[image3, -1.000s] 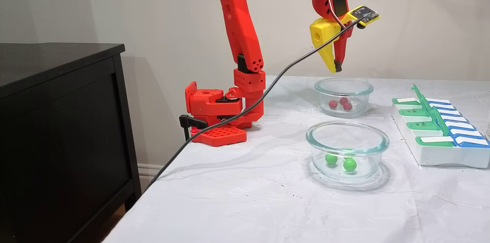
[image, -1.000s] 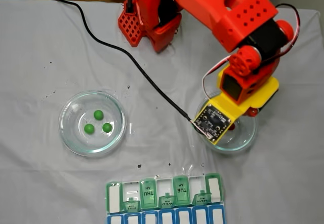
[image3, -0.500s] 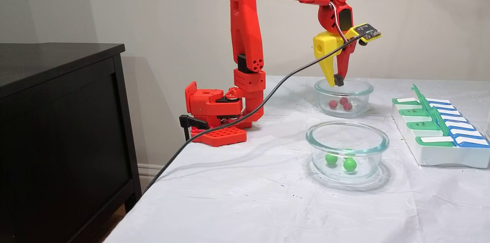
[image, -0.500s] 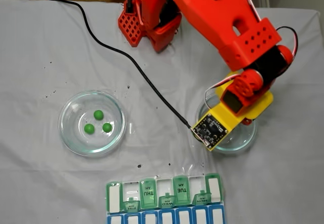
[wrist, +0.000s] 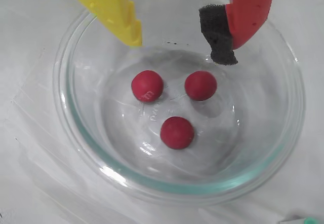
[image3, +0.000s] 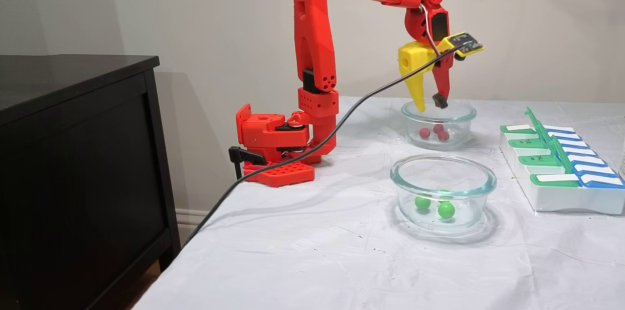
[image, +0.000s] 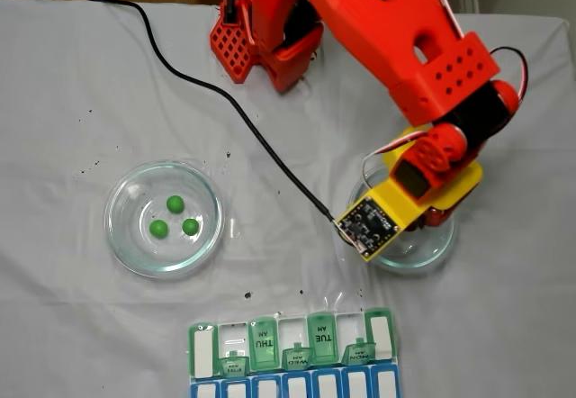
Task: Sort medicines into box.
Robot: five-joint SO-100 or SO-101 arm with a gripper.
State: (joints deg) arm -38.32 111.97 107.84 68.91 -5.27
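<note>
We are watching the gripper (wrist: pixel 179 44) hanging with its jaws partly open and nothing between them, just above the rim of the glass dish (wrist: pixel 81 148) that is holding the three red medicines (wrist: pixel 177 132). In the wrist view the yellow finger is sitting at the upper left of the frame and the red finger with its black foam pad (wrist: pixel 217 34) at the upper right; the balls are lying below that gap, toward the centre of the frame, two side by side and the third lower down. We are judging the ball nearest the pad, right of centre, to be the likeliest pick. Round as they are, the balls have no long axis to line up with.

In a fixed view from the side, the gripper (image3: pixel 429 103) is poised over the far dish in the middle right of the frame, while the green medicines (image3: pixel 446 210) are waiting in the nearer dish (image3: pixel 481 197) and the box (image3: pixel 561 202) is lying at the right edge with several lids raised.

Against the picture of half a second ago, the fingers are standing further apart, and the wrist has dropped only slightly.
</note>
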